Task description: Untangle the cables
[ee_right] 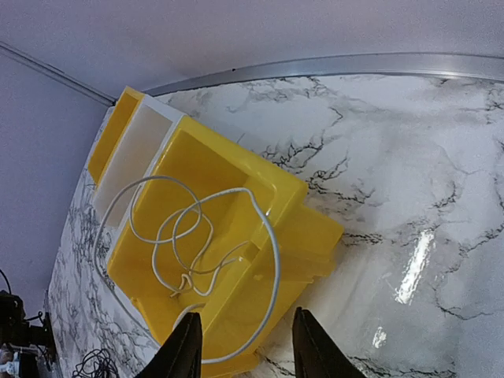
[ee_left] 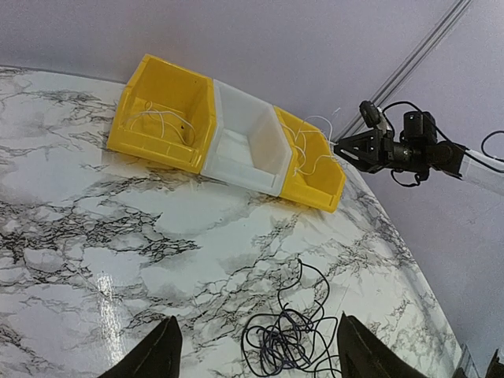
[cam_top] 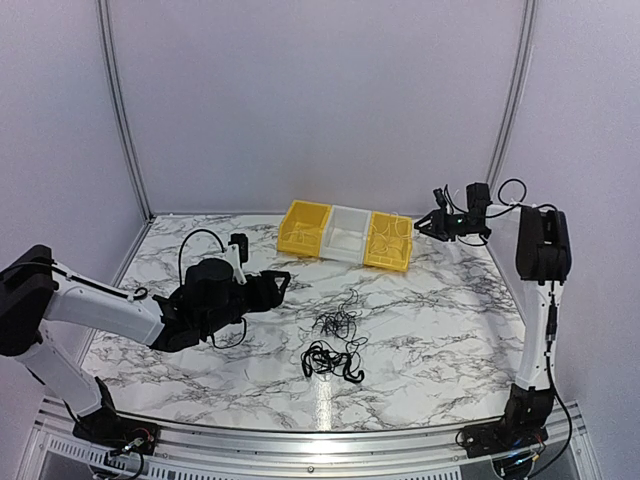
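View of a marble-patterned surface [cam_top: 450,320] on which cables are being separated. The task's black cables [cam_top: 330,358], thin flexible wires, lie mid-surface as a loose knot, with a sparser black looped strand [cam_top: 338,322] just beyond it, toward the bins. The left hand [cam_top: 282,281] hovers low beside them with its jaws spread about two-thirds as wide as they go. It holds nothing, and the wrist view shows the knot lying in front of its gap, a pose that reads as readiness to reach in for a strand. At the far edge, three plastic bins stand in a row, touching. In the right-end yellow bin [ee_right: 311,236] a whitish cable [ee_right: 183,279] lies in open coils, one loop spilling over the rim. Its place apart from the black wires suggests each freed cable is given a bin of its own. The right hand [cam_top: 422,225] is poised beside this bin, jaws roughly half apart and, as far as can be seen, gripping nothing. The white middle bin [ee_left: 244,118] appears to hold nothing, while the left-end yellow bin [ee_left: 169,79] contains a thin pale wire [ee_left: 161,118].
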You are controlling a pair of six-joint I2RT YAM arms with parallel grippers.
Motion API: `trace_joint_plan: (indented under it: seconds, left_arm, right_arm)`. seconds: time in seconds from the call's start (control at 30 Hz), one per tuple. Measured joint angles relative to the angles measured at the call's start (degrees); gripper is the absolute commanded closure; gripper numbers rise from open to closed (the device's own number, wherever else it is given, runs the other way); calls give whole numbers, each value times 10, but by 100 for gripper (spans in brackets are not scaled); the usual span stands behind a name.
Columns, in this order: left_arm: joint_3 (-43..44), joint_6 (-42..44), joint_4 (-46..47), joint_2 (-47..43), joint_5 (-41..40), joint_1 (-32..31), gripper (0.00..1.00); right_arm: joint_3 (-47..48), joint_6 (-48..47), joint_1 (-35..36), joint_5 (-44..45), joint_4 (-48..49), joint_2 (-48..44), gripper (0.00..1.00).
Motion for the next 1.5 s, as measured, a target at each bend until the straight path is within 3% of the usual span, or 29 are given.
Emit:
trace_joint_plan:
  seconds: [0.2,0.43,0.67,0.9,1.13,1.5]
  left_arm:
    - [-3,-5,-1,0,2,0,30]
    - [-3,-10,-6,0,5,-1,31]
    - [-4,-10,-8,0,5,-1,30]
    - [-9,-11,-8,0,5,-1,30]
    - [-16,-11,-9,0,5,-3,30]
    - [-16,-12,-9,0,5,-4,30]
  right_arm:
    - [3,14,0,-17,5,25,60]
    - [9,22,0,-56,12,28,74]
    - [8,37,2,-84,34,26,79]
    - [8,31,16,-84,33,23,72]
    - [8,-33,71,-6,3,-25,58]
    - [62,-100,143,232,-57,-61,55]
